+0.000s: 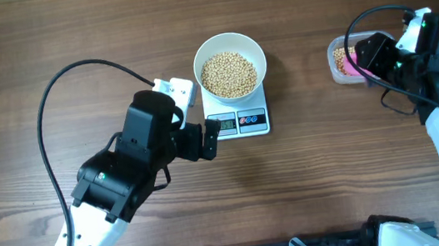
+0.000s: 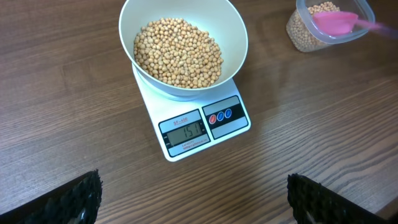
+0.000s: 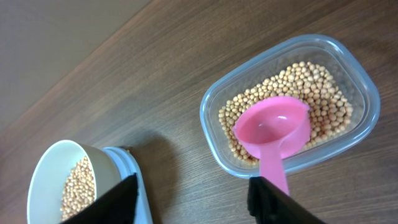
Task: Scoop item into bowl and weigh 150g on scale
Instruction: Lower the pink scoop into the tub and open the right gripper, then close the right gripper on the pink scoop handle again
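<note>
Judged at final check. Beans [image 2: 178, 53] heaped in bowl [image 2: 235, 37], seated on scale [image 2: 154, 106]; display [image 2: 185, 132] apparently showing 151. Recommend adding nothing further, keeping clear of the weighing surface, letting the reading settle. Left gripper [image 2: 196, 198] wide open, hovering before the scale, angled toward it. Right gripper [image 3: 193, 199] above tub [image 3: 368, 93], jaws parted, holding nothing; scoop [image 3: 273, 127] lying loose inside.

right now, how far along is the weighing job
Done: the bowl of beans sits on the scale, whose display appears to read 151, about on target. In hand: nothing; the empty pink scoop lies in the tub, and the right gripper by its handle and the left gripper are both open. Left: at most taking out a bean or two, then backing the arms away.
</note>
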Controlling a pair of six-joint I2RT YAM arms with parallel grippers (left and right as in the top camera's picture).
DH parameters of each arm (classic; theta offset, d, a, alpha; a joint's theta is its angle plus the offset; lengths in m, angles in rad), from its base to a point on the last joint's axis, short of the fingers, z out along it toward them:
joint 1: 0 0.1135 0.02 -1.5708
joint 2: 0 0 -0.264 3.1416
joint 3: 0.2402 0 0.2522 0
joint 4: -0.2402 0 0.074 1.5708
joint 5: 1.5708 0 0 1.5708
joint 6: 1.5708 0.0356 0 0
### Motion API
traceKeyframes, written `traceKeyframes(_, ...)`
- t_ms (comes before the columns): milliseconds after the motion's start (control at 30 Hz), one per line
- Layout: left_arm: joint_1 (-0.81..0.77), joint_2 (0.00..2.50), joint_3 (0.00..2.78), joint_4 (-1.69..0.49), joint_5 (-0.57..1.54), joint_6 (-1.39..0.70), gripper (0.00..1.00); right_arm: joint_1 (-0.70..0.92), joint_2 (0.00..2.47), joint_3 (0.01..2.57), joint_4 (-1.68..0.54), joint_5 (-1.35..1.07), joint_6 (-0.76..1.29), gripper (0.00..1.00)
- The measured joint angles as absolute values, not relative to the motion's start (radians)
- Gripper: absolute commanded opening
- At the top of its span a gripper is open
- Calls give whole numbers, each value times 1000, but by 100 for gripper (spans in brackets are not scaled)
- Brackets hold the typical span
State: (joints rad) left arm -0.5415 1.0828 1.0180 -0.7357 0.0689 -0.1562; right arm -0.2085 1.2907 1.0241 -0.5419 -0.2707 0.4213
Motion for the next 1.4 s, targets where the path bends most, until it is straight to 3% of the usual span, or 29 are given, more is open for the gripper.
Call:
traceKeyframes(133, -542, 1083, 1018, -736, 69, -156, 100, -208, 1291, 1024, -542, -270, 422, 70)
traceKeyframes(400, -542, 1083, 1018, -736, 69, -156, 100, -208, 1291, 1024, -561, -223, 395, 75)
traceKeyframes(533, -542, 1083, 1018, -736, 69, -157, 100, -208, 1291, 1024, -643, -205, 355, 91)
traceKeyframes(733, -542, 1083, 1018, -736, 69, -156, 100, -208, 1291, 1023, -723, -173, 275, 99)
traceKeyframes(1000, -542, 1083, 1018, -736, 69, -156, 100, -208, 1336, 975, -748, -207, 228, 98)
traceKeyframes(1100, -542, 1083, 1018, -736, 69, -156, 100, -208, 1367, 965, -756, -210, 218, 92)
traceKeyframes(1133, -542, 1083, 1018, -736, 69, -156, 100, -209, 1372, 964, -756, -212, 210, 83)
traceKeyframes(1400, -542, 1083, 1018, -736, 69, -156, 100, -360, 1378, 963, -763, -294, 199, 83)
